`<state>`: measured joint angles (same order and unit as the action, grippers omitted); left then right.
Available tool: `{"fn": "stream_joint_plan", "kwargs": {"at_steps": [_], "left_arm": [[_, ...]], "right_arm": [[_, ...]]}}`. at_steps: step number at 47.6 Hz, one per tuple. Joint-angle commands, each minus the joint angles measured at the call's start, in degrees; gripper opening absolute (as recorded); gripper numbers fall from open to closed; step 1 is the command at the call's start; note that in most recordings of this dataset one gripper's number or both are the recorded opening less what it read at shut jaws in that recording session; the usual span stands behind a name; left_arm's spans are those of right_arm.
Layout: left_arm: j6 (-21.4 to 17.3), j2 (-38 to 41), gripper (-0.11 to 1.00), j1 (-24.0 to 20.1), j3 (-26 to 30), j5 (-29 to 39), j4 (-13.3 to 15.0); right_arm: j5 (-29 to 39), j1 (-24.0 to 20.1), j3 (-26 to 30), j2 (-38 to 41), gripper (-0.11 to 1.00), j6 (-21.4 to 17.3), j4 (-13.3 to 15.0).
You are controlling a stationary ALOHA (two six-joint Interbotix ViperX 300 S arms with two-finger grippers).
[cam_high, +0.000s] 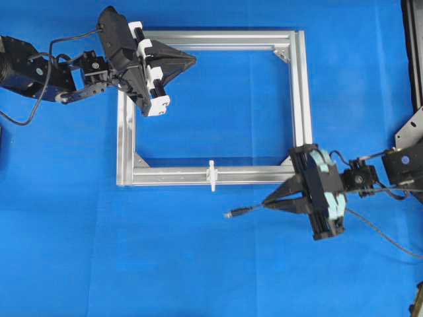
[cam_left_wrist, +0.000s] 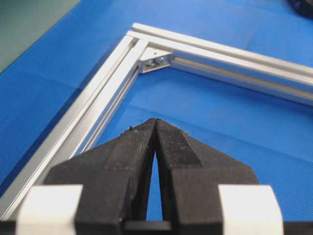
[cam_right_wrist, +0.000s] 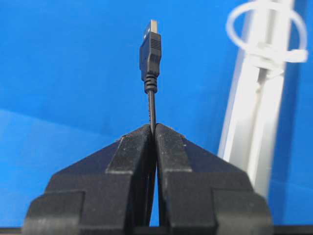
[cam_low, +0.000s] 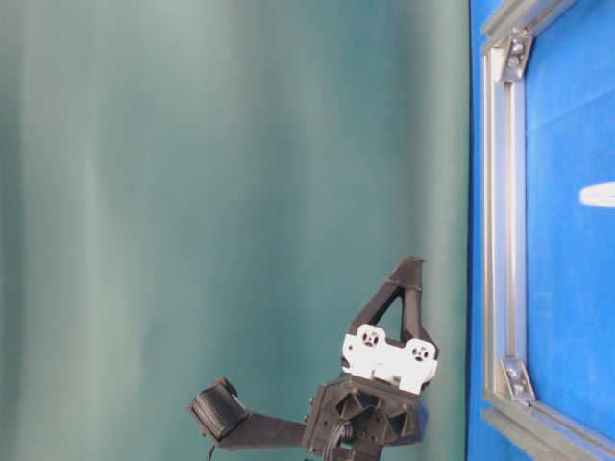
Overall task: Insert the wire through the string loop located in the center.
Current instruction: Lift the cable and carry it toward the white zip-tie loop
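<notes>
Worktop (cam_high: 198, 264): blue mat, aluminium frame (cam_high: 297, 86) | backdrop (cam_low: 231, 192): teal | left claw (cam_left_wrist: 155, 123): closed, empty | right claw (cam_right_wrist: 153, 128): clamped on wire (cam_right_wrist: 151, 105), beside string loop (cam_right_wrist: 266, 32)

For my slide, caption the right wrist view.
Right pincer shut on the wire, plug tip up, beside the string loop on the aluminium bar.

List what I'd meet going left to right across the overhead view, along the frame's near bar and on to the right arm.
Aluminium frame's lower-left corner → string loop → wire's plug tip → right gripper, shut on the wire → wire trailing off to the right.
</notes>
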<state>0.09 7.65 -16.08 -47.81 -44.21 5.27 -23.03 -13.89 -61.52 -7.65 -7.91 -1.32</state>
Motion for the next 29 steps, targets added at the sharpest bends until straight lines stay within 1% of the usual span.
{"fn": "stream_joint_plan", "kwargs": {"at_steps": [1, 8, 13, 19, 29], "left_arm": [[-0.1, -1.6, 0.0, 0.0, 0.6, -0.4, -0.1], [0.0, -1.6, 0.0, 0.0, 0.6, -0.4, -0.1], [0.0, -1.6, 0.0, 0.0, 0.6, -0.4, -0.3], [0.0, -1.7, 0.0, 0.0, 0.6, -0.4, -0.3], [0.0, -1.6, 0.0, 0.0, 0.6, -0.3, -0.3]], "right_arm": [[-0.5, 1.9, 0.2, -1.0, -0.02, 0.1, -0.1], [-0.5, 5.4, 0.1, -1.0, -0.02, 0.3, -0.1], [-0.6, 6.9, -0.1, -1.0, -0.02, 0.4, -0.1], [-0.7, 7.8, -0.1, -1.0, -0.02, 0.4, -0.1], [-1.7, 7.9, -0.3, -1.0, -0.02, 0.4, 0.1]]}}
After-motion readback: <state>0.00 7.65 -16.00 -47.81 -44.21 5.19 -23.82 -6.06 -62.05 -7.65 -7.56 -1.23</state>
